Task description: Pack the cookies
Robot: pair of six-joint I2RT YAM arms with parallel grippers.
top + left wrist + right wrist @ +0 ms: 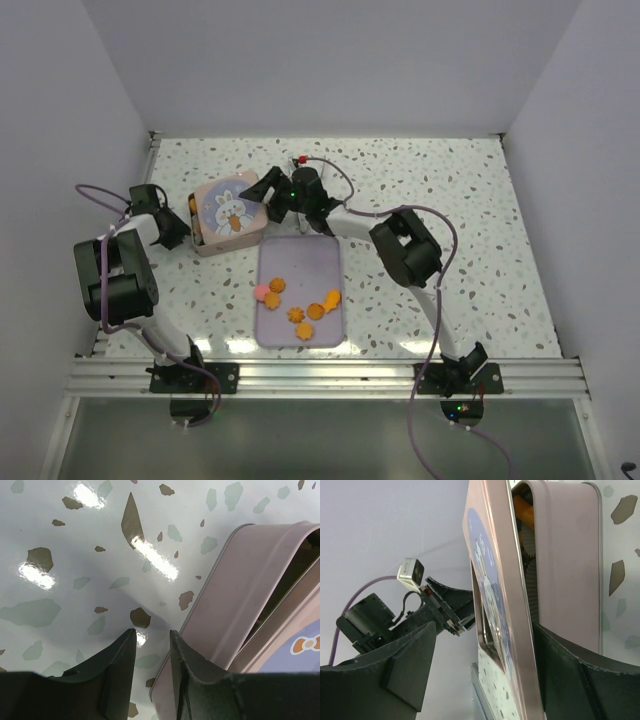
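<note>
Several cookies lie on the lavender tray (322,262): orange ones (316,311) and a pink one (261,292). More orange cookies (525,510) show inside the pink tin (228,212) through the gap under its bunny lid (495,580), which sits askew. My right gripper (262,192) is open at the tin's right edge. The lid's rim stands between its fingers (485,626), close to the right one and well clear of the left. My left gripper (180,228) is at the tin's left side, its jaws a little apart (152,631). Its right finger (182,660) rests against the tin's wall (250,580).
The tray lies in front of the tin, between the two arms. White walls close in the speckled table (450,190) at the back and both sides. An aluminium rail (330,375) runs along the near edge.
</note>
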